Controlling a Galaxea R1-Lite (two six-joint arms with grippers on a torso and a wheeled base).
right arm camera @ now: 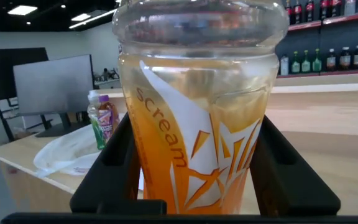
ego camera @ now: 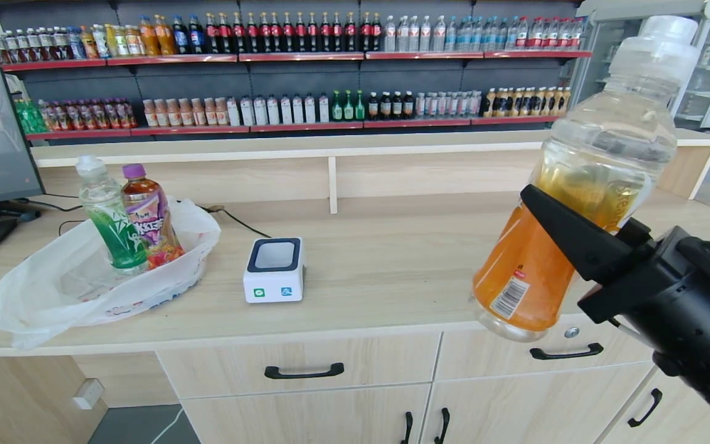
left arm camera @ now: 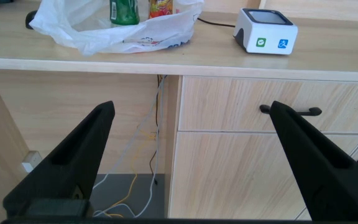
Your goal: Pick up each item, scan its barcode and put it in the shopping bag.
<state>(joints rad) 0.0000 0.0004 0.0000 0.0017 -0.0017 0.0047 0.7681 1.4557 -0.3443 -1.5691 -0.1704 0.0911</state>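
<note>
The left gripper hangs below the bench's front edge, facing the wood-grain drawer fronts, its black wedge-shaped jaws spread wide. The right gripper has its jaws clenched around a ribbed clear plastic orange drink bottle, held tilted in the air over the front right edge of the bench, with the barcode label near its base. At mid-front stands a white boxy scanner with a dark glass window. At front left a crumpled thin white shopping bag holds a green-labelled bottle and a purple-capped bottle, both upright and touching.
</note>
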